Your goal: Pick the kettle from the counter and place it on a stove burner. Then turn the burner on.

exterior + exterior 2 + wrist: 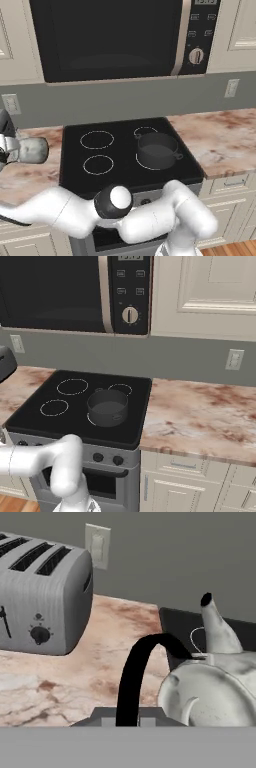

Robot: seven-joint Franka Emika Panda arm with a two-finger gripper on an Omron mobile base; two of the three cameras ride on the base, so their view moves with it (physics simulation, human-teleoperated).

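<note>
The silver-grey kettle [33, 150] is at the far left over the pinkish counter [27, 177], just left of the black cooktop [125, 170]. My gripper [11, 148] reaches it from the left. In the hand view the kettle [215, 692] looms at lower right, tilted, with its spout pointing up. Its black arched handle [137, 672] runs down between my gripper [127, 719] fingers, which are shut on it. Thin white circle burners lie at front left [98, 164], back left [96, 139] and back right [145, 131]. I cannot tell whether the kettle's base touches the counter.
A dark grey two-handled pot [157, 150] sits on the large front right ring. A grey toaster [45, 597] stands on the counter beyond the kettle, by a wall outlet [97, 546]. A microwave [115, 37] hangs above the stove. More counter [200, 411] stretches to the right.
</note>
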